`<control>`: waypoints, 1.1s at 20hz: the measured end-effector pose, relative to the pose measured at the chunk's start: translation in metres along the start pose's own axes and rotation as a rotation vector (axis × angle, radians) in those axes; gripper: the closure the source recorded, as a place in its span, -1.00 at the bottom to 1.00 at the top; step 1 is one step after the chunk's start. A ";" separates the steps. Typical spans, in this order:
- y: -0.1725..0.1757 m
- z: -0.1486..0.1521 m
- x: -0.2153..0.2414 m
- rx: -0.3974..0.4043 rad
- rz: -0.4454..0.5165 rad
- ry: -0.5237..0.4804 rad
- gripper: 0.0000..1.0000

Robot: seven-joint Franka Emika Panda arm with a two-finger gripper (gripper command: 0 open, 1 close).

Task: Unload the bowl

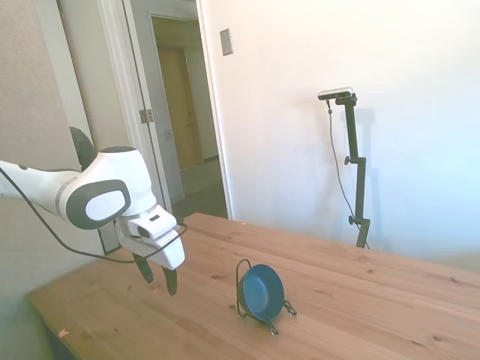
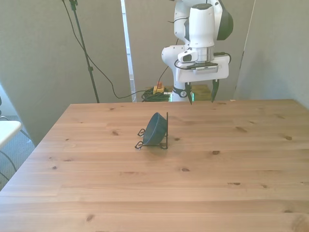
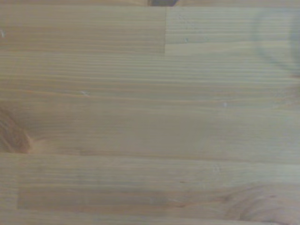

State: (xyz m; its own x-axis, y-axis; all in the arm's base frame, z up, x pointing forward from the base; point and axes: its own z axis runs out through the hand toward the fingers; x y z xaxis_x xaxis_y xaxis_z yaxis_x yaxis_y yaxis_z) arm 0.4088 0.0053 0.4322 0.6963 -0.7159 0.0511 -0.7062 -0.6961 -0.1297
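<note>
Pine planks with dark knots and fine grain make up the counter (image 2: pixel 203 174), seen close and bare in the wrist view. Propped on edge in a thin black wire stand (image 1: pixel 244 296), the smooth, round, dark teal bowl (image 1: pixel 262 290) sits mid-counter. Near the far edge, apart from it, the white gripper (image 2: pixel 201 93) hovers with dark fingers (image 2: pixel 214 92) spread wide, holding nothing.

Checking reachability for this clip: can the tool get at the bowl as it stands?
Probably yes. The tool hangs open above bare table, apart from the bowl, which leans on edge in its wire stand with nothing between.
</note>
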 end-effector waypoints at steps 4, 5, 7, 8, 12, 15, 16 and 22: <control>0.003 0.000 0.003 -0.018 -0.008 0.017 -1.00; 0.005 0.000 0.006 -0.020 -0.006 0.022 -1.00; 0.011 -0.004 0.016 -0.020 -0.009 0.045 -1.00; 0.015 -0.005 0.021 -0.019 -0.014 0.049 -1.00; 0.037 -0.015 0.046 -0.005 -0.059 0.081 -1.00; 0.062 -0.030 0.071 0.002 -0.084 0.111 -1.00; 0.072 -0.036 0.079 0.007 -0.090 0.119 -1.00; 0.135 -0.075 0.127 0.035 -0.087 0.160 -1.00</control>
State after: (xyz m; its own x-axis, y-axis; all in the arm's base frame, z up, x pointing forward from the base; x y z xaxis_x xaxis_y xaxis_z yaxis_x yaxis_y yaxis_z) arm 0.3923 -0.1836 0.4955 0.7236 -0.6542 0.2200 -0.6369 -0.7558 -0.1521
